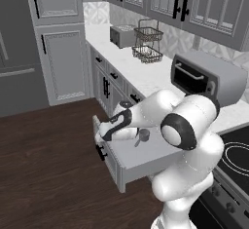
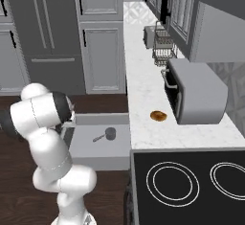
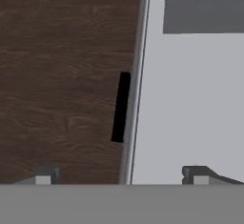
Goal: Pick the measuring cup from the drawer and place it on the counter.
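The wide grey drawer (image 1: 146,154) stands pulled out below the counter (image 1: 141,74). Inside it lies the small silver measuring cup (image 1: 142,135), upright, with its thin handle pointing toward the drawer front; it also lies in the drawer (image 2: 103,148) as the cup (image 2: 109,133). My gripper (image 1: 104,133) hovers over the drawer's front edge, to the left of the cup and apart from it. In the hand view the gripper (image 3: 121,178) is open, its fingertips (image 3: 200,176) set wide, straddling the drawer front and its black bar handle (image 3: 120,107). Nothing is between them.
A brown doughnut (image 2: 158,116) lies on the counter (image 2: 143,99) beside the toaster oven (image 2: 194,92). The black stovetop (image 2: 186,181) is to the right. A wire basket (image 1: 147,45) and toaster (image 1: 121,35) stand farther back. Wooden floor (image 3: 62,75) lies before the drawer.
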